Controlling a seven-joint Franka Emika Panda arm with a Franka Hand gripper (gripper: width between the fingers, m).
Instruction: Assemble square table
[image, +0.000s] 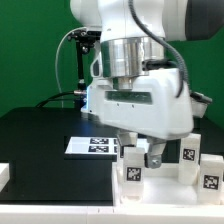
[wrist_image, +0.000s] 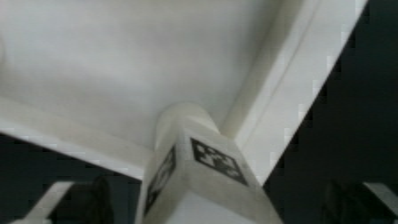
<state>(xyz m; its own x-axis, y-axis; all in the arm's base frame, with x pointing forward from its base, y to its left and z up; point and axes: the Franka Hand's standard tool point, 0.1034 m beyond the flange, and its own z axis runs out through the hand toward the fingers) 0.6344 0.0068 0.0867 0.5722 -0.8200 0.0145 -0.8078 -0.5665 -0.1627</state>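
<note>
Black tabletop (image: 40, 140), tagged leg (wrist_image: 199, 160) between jaws.

White block legs (image: 211, 176) carry black-and-white square tags, the marker board (image: 93, 146) likewise, on a black table (image: 40, 140).

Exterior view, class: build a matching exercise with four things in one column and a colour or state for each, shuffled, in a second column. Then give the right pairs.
Things:
1. marker board
2. leg
3. work surface
4. backdrop

Descriptions:
A. green
B. black
C. flat white sheet with tags
D. upright white block with one tag

Pairs: 1-C, 2-D, 3-B, 4-A
</note>
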